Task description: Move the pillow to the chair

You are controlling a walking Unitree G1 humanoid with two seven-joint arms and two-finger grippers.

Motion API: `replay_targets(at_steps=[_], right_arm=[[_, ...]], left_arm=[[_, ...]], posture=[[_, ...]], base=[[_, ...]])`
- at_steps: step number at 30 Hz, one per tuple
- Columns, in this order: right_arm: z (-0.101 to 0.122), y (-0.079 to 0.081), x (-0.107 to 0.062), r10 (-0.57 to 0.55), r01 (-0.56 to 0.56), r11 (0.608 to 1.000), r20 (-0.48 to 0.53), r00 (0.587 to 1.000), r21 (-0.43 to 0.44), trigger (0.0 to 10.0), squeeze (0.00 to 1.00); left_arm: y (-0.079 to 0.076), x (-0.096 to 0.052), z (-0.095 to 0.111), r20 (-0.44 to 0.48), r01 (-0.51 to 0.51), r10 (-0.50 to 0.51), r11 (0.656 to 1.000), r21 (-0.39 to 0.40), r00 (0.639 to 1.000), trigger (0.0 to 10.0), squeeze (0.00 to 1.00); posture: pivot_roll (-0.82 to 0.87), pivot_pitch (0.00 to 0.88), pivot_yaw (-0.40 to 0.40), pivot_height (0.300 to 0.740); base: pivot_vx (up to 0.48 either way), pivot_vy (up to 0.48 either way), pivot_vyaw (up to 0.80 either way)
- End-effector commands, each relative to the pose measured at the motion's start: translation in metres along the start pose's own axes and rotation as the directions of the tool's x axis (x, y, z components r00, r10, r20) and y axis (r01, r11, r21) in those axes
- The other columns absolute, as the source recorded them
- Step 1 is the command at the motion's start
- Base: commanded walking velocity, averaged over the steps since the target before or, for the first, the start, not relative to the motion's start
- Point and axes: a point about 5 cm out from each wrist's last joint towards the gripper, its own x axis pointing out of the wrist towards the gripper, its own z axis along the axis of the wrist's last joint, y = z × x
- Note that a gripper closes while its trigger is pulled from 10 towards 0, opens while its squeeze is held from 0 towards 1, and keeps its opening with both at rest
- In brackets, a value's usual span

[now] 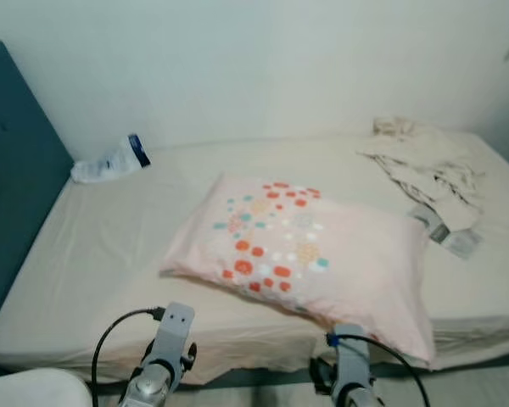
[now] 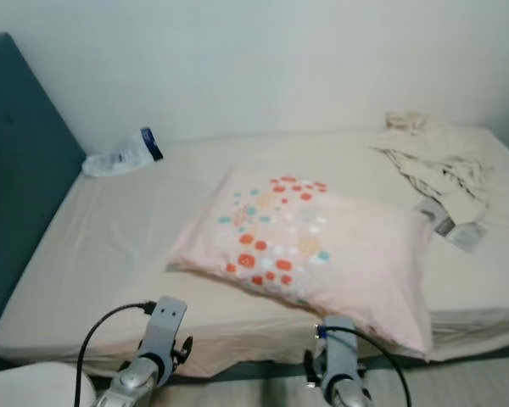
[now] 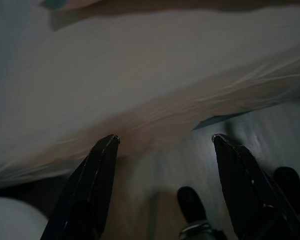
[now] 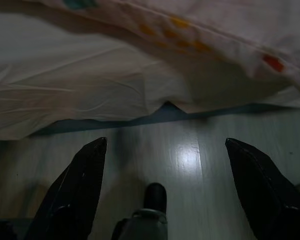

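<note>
A pale pink pillow [image 1: 310,250] with orange, teal and cream dots lies flat on the bed [image 1: 110,246], its near right corner hanging over the bed's front edge. Both silver arms sit low at the bottom of the head views, short of the bed's edge. In the left wrist view my left gripper [image 3: 165,142] is open, its fingers pointing at the sheet's hanging edge and the floor. In the right wrist view my right gripper [image 4: 165,145] is open too, below the pillow's dotted underside [image 4: 230,30]. Neither gripper touches the pillow.
A dark teal headboard [image 1: 13,170] stands along the left. A white pouch with a dark blue cap [image 1: 110,161] lies at the bed's back left. Crumpled cream cloth [image 1: 424,165] and a small packet [image 1: 454,237] lie at the back right. White wall behind.
</note>
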Motion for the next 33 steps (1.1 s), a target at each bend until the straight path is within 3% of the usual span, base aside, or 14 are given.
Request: replay_targets(at_steps=[1,5,6,11,14,17,19,23,25,31,33], right_arm=[[-0.007,0.009,-0.002,0.019,-0.018,1.0,-0.025,1.0,0.021,10.0,0.0],[-0.006,0.008,-0.001,0.019,-0.018,1.0,-0.027,0.999,0.021,10.0,0.0],[-0.005,0.008,-0.001,0.018,-0.017,1.0,-0.028,0.999,0.021,10.0,0.0],[0.003,0.009,0.001,0.026,-0.026,1.0,0.024,0.999,-0.002,10.0,0.0],[0.009,0.01,0.002,0.04,-0.037,0.998,0.047,0.998,-0.051,10.0,0.0],[0.022,0.011,0.003,0.015,0.01,0.983,0.135,0.991,-0.183,10.0,0.0],[0.027,0.012,0.003,0.019,0.016,0.979,0.167,0.986,-0.203,10.0,0.0],[0.032,0.012,0.003,0.051,-0.022,0.988,0.187,0.981,-0.151,10.0,0.0],[0.032,0.005,0.003,0.034,-0.025,0.998,0.185,0.982,-0.049,10.0,0.0],[0.04,0.008,0.006,0.081,-0.072,0.996,0.189,0.979,-0.052,10.0,0.0],[0.046,0.016,0.009,0.102,-0.079,0.989,0.187,0.977,-0.129,10.0,0.0]], left_arm=[[0.007,-0.003,-0.011,-0.041,-0.015,0.014,1.0,-0.005,0.999,10.0,0.0],[0.002,-0.003,-0.012,-0.042,0.002,-0.002,1.0,0.007,0.999,10.0,0.0],[-0.002,-0.004,-0.014,-0.044,0.032,-0.03,0.998,0.059,0.999,10.0,0.0],[-0.002,-0.003,-0.013,-0.049,0.034,-0.032,0.998,0.048,0.998,10.0,0.0],[0.0,0.001,-0.009,-0.062,0.012,-0.01,0.999,0.044,0.998,10.0,0.0],[0.003,0.003,-0.006,-0.071,-0.019,0.02,1.0,0.014,0.997,10.0,0.0],[0.003,0.003,-0.006,-0.069,-0.026,0.026,1.0,-0.003,0.997,10.0,0.0],[0.003,0.002,-0.005,-0.055,-0.034,0.033,0.999,-0.018,0.998,10.0,0.0],[0.001,0.003,0.001,-0.021,-0.035,0.035,0.999,-0.017,0.999,10.0,0.0],[0.0,0.007,0.013,0.023,-0.008,0.007,1.0,0.021,1.0,10.0,0.0],[0.007,0.008,0.019,0.045,-0.025,0.024,0.999,0.024,0.999,10.0,0.0]], posture=[[-0.01,0.104,0.039,0.74],[-0.01,0.104,0.04,0.74],[-0.01,0.104,0.04,0.74],[-0.02,0.099,0.035,0.74],[-0.03,0.107,0.018,0.74],[-0.05,0.125,0.026,0.74],[-0.05,0.127,0.032,0.74],[-0.06,0.13,0.041,0.74],[-0.05,0.133,0.048,0.74],[-0.05,0.131,0.055,0.74],[-0.05,0.13,0.045,0.74]], base=[[0.0,0.0,0.0],[0.0,0.0,0.0],[0.0,0.0,0.0],[0.0,0.0,0.0],[0.0,0.0,0.0],[0.0,0.0,0.0],[0.0,0.0,0.0],[0.0,0.0,0.0],[0.0,0.0,0.0],[0.0,0.0,0.0],[0.0,0.0,0.0]])
